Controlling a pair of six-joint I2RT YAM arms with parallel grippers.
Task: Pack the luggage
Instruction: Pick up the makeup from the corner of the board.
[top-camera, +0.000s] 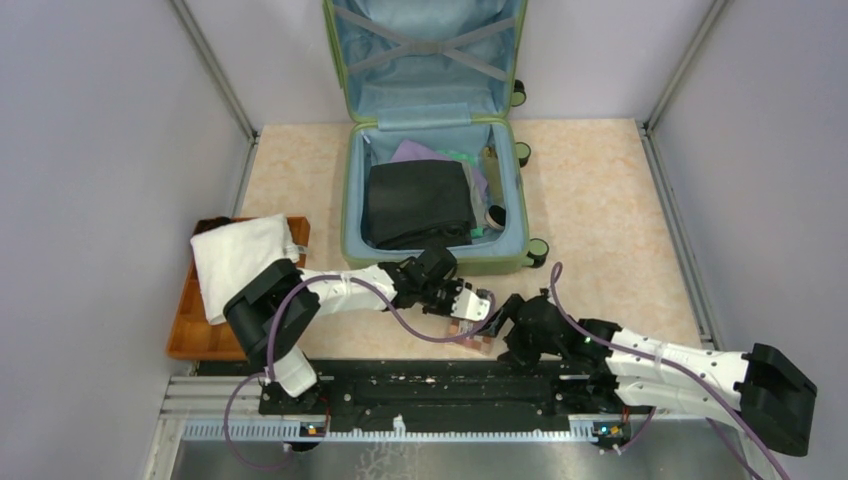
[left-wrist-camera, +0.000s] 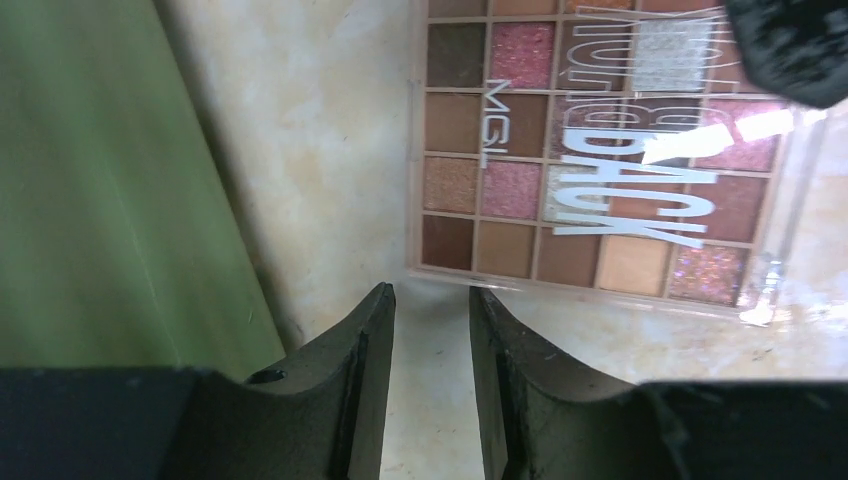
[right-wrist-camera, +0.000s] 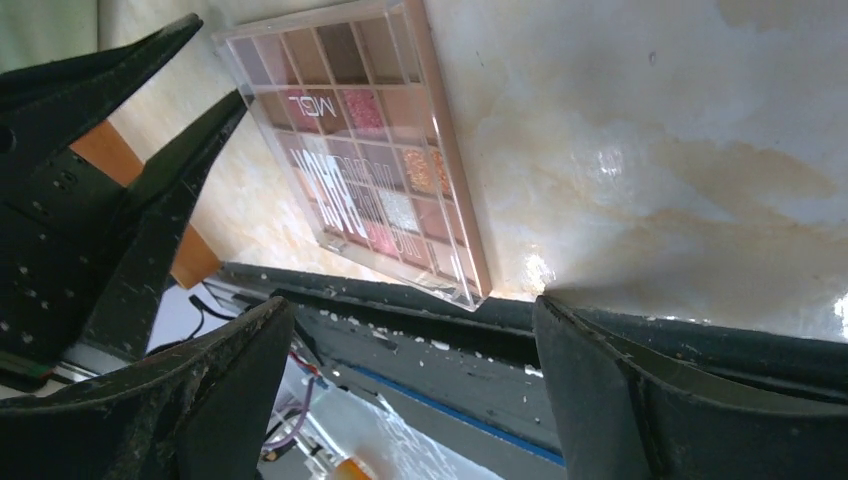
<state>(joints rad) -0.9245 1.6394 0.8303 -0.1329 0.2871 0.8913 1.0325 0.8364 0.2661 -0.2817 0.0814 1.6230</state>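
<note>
Luggage (top-camera: 430, 70) open, palette (left-wrist-camera: 590, 150) apparently loose between left pincer (left-wrist-camera: 430, 295); right pincer (right-wrist-camera: 415, 305)

A clear-lidded rectangular eyeshadow palette of pink, brown and glitter pans (left-wrist-camera: 600, 170) lies flat on the beige marbled counter (top-camera: 600, 200), near its front edge. Far left, a folded white towel (top-camera: 240, 262) rests on an orange rectangular tray (top-camera: 190, 335).

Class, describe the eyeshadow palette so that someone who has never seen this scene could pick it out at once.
Find the open light-green luggage on the table, then look just in front of it, between the left gripper and right gripper. There lies a flat clear-lidded eyeshadow palette: a grid of brown, pink and glittery squares, unlike anything nearby.
</note>
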